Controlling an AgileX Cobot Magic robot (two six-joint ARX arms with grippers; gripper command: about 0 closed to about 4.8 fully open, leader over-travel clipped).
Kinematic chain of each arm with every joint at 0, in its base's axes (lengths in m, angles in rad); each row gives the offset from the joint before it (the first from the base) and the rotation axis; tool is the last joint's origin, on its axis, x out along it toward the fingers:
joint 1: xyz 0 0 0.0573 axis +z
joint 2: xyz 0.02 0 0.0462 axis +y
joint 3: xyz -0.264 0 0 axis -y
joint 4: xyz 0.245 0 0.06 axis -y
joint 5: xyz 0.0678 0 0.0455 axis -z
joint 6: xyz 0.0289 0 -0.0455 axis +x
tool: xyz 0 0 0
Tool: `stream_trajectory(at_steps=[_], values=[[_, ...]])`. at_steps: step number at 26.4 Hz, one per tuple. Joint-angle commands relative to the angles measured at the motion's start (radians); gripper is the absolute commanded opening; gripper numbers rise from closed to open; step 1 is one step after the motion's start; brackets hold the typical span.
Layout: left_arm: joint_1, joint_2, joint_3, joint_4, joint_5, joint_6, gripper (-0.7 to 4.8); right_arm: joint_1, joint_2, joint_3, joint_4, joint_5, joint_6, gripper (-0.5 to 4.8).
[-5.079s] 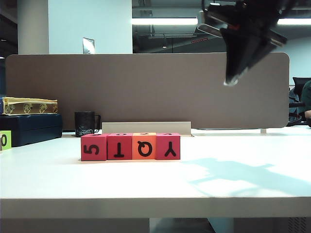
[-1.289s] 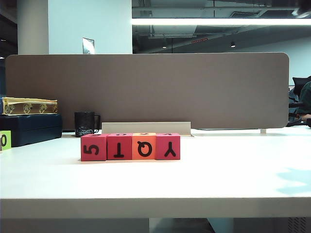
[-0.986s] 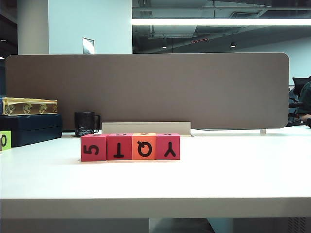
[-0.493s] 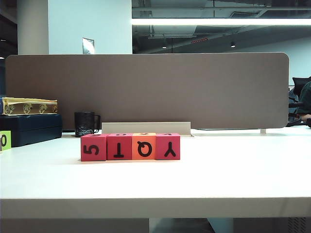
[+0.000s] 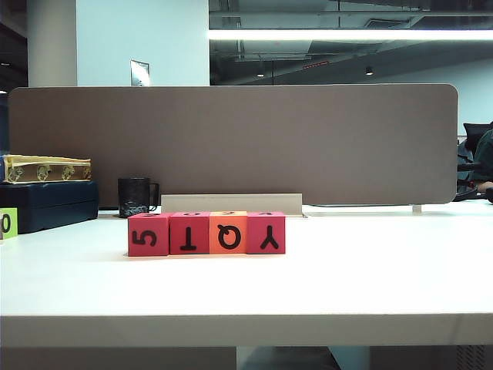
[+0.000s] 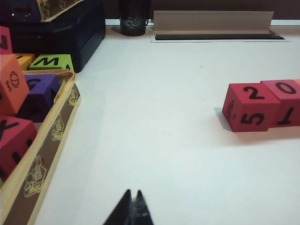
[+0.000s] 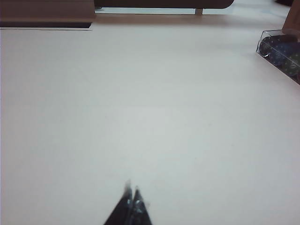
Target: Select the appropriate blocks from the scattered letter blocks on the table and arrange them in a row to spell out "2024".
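Nearest, left gripper and right gripper pinched together, empty, low over bare table. Farther back, left of centre, the blocks touching in one row; tops reading 2, 0 where visible. Likely finished: arms parked, only a check left. Behind, partition panel.

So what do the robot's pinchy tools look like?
Only the tips show. The left tool ends in two thin, black, pointed fingers pressed together like a beak, and the right tool looks the same. No cables or markings are visible.
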Motion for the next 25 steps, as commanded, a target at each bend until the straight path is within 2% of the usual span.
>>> stream_trajectory(at_steps=[1,25], values=[[-0.001,0.0,0.002,-0.01,0.003,-0.001,-0.05,0.001,-0.013,-0.006,0.003,0.002,-0.005,-0.01],[-0.001,0.0,0.002,-0.01,0.003,-0.001,-0.05,0.002,-0.013,-0.006,0.008,0.001,0.001,-0.01]])
